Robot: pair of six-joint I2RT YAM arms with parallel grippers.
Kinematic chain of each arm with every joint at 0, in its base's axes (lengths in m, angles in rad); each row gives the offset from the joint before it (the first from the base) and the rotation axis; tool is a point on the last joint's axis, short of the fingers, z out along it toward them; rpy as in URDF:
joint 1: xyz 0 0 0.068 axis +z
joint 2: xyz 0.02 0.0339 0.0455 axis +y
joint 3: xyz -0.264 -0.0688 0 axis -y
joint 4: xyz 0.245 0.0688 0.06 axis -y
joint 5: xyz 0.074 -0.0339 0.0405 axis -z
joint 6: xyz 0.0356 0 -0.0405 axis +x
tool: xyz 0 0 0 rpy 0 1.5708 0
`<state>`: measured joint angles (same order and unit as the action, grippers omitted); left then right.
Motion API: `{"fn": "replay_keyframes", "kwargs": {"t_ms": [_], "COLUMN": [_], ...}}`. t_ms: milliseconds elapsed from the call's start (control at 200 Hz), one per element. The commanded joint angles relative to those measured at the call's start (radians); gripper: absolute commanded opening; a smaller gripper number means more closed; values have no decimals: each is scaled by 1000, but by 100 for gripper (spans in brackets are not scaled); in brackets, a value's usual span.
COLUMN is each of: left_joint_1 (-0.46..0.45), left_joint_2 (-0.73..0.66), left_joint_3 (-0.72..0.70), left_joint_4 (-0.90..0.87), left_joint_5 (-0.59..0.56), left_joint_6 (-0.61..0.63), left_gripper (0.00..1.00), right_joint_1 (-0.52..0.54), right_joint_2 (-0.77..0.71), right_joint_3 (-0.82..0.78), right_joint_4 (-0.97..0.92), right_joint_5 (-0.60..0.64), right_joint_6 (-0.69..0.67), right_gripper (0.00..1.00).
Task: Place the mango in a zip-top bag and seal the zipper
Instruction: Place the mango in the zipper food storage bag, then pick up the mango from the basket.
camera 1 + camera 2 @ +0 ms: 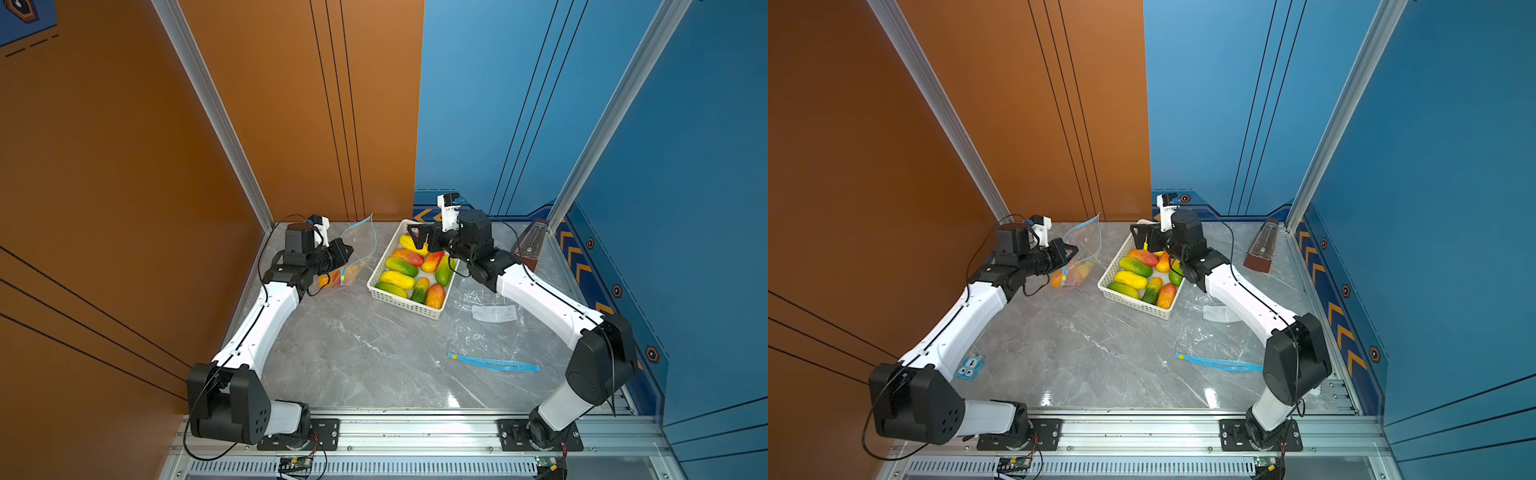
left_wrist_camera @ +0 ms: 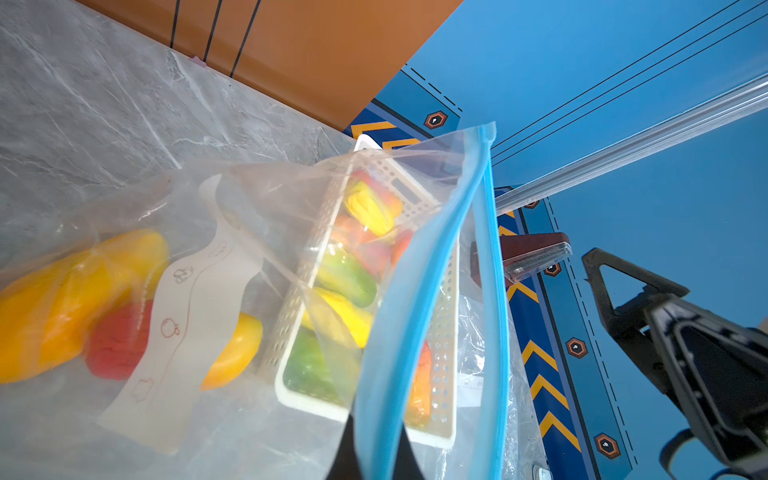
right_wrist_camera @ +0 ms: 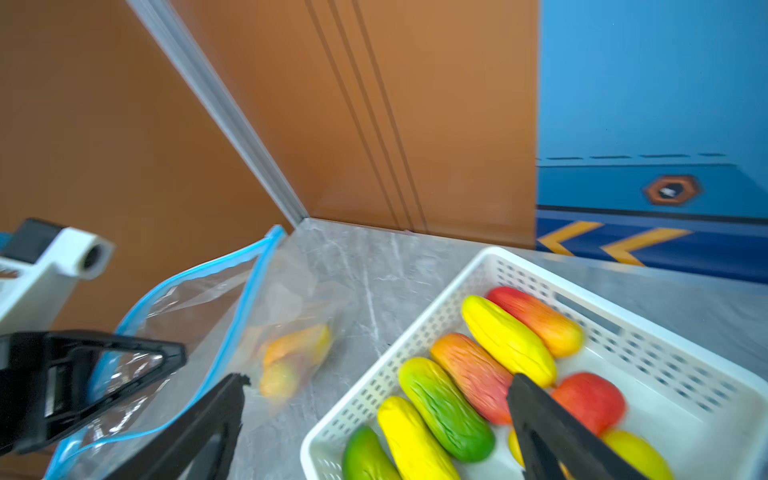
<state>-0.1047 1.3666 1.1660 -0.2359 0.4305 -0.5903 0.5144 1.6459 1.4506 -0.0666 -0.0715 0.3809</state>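
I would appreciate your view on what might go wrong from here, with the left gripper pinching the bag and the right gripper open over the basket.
1. The left gripper pinches the zip-top bag by one zipper edge only; the limp mouth could sag shut or slip free.
2. The zipper is unsealed, so the mangoes inside could roll out if the bag tips.
3. The open right gripper hangs over a crowded basket and may knock neighbouring mangoes.

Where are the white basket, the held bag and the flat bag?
white basket (image 1: 401, 305): a top view, front wall.
held bag (image 2: 409, 299): left wrist view, blue zipper.
flat bag (image 1: 494, 363): a top view, blue zipper.
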Motion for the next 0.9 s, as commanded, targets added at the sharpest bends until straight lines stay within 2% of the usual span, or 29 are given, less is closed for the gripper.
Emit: {"fn": "replay_keyframes", "kwargs": {"t_ms": [0,70,145,480,681,896], "left_joint_1": [4,3,3,9,12,25], "left_joint_2": [-11,-2,8,9,5,1], "left_joint_3": [-20,-24,-26,-50,-53,-53], "left_joint_4": [0,-1,-1,-1,-1,0], "left_joint_5": [-12,-12,-16,-22,-24,-25], "left_joint_6": [34,44,48,60,64,66], "left_gripper": [0,0,0,0,0,0], "right_joint_1": [6,20,24,-16,-46,-47], "right_joint_2": [109,205,346,779,911,967], "right_joint_3": [74,148,302,821,961,994], "right_joint_4": [-481,-528,-606,-805,-845,-930], "right_joint_5": [215,224,252,383,357,403], "right_joint_6": [121,134,143,230,240,217], "right_gripper": [99,94,89,80,67,70]}}
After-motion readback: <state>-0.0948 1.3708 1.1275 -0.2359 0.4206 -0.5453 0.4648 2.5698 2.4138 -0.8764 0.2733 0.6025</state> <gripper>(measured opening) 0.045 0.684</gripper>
